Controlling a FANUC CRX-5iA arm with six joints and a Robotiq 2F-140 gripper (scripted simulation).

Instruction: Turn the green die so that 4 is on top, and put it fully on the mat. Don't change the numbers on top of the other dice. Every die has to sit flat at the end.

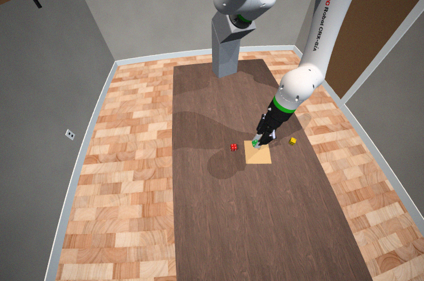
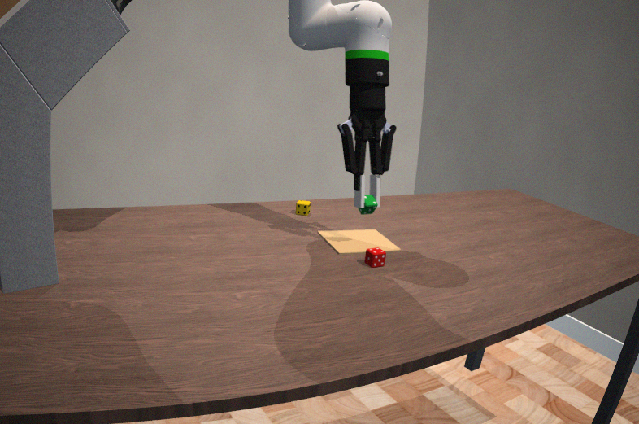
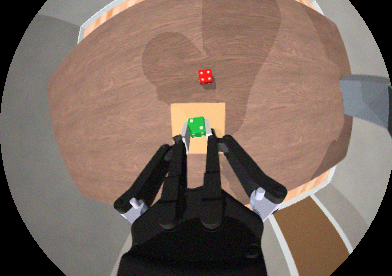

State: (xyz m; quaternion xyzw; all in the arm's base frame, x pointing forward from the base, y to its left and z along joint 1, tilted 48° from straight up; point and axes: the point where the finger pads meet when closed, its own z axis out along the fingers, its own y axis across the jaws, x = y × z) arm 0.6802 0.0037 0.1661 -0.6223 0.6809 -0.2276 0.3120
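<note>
- Nearest in the exterior view, the red die [image 1: 233, 147] [image 2: 375, 257] [image 3: 205, 76] is sitting flat on the brown table [image 1: 239, 219] [image 2: 206, 331] [image 3: 100, 82], just beside the mat and off it; its top is showing four white pips in the wrist view.
- Behind it, the tan mat [image 1: 258, 156] [image 2: 356, 243] [image 3: 216, 111] is lying flat on the table.
- The gripper [image 1: 257, 143] [image 2: 367, 204] [image 3: 197, 126] is pointing down and pinching the green die [image 1: 254, 143] [image 2: 368, 204] [image 3: 196, 126] between its pale fingertips.
- The green die is hanging in the air above the mat, tilted, touching neither mat nor table; its upper face is showing two pips to the wrist camera.
- Farther back, the yellow die [image 1: 292, 141] [image 2: 302, 207] is resting on the table, apart from the mat.
- Beyond the table, a grey wall [image 2: 206, 98] is standing.
</note>
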